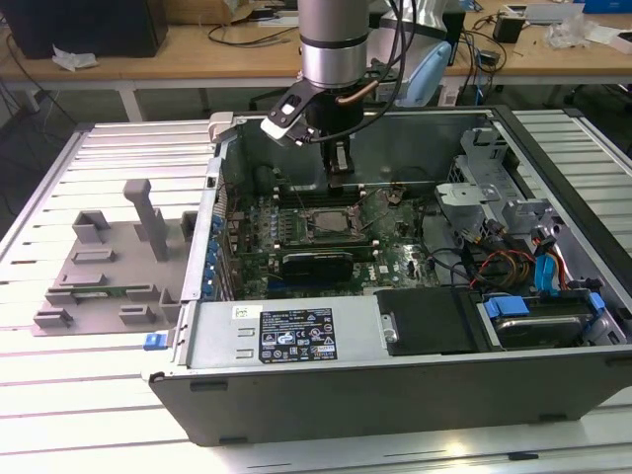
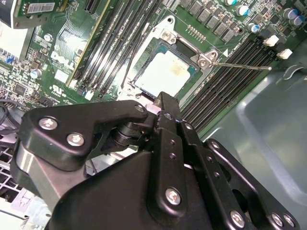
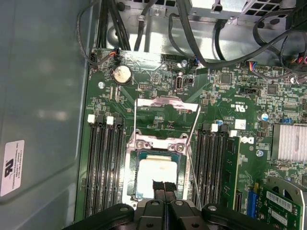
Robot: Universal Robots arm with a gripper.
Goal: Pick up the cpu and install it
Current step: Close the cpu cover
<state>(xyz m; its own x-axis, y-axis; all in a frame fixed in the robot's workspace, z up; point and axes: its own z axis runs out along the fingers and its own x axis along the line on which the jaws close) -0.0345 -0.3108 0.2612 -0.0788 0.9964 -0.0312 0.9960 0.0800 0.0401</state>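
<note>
Inside the open grey metal computer case (image 1: 395, 395) on the slatted worktop (image 1: 118, 405), the small flat square cpu (image 3: 153, 175) with its silvery-grey metal top lies face up in the silvery metal socket frame (image 3: 156, 143) on the green motherboard (image 3: 158, 86). The hinged load plate (image 3: 165, 106) stands flipped back and the thin wire lever (image 3: 194, 158) is swung free beside it.

Your black gripper (image 3: 163, 185) has its 2 fingers pressed together with nothing between them. In the first wrist view its tips hang over the edge of the cpu nearest the camera. In the exterior view they sit above the socket with air beneath them, so they are close over the chip but appear not to touch it.

Treat the chip as light, stiff and thin, with a smooth metal lid that probably gives little grip from above. Its underside contacts and the socket pins below are likely fragile, so any tilt or sideways drag is a risk. The safest hold looks to be across 2 opposite darker rim edges, kept level, though the frame closely surrounds those edges and leaves little room for fingers.
</note>
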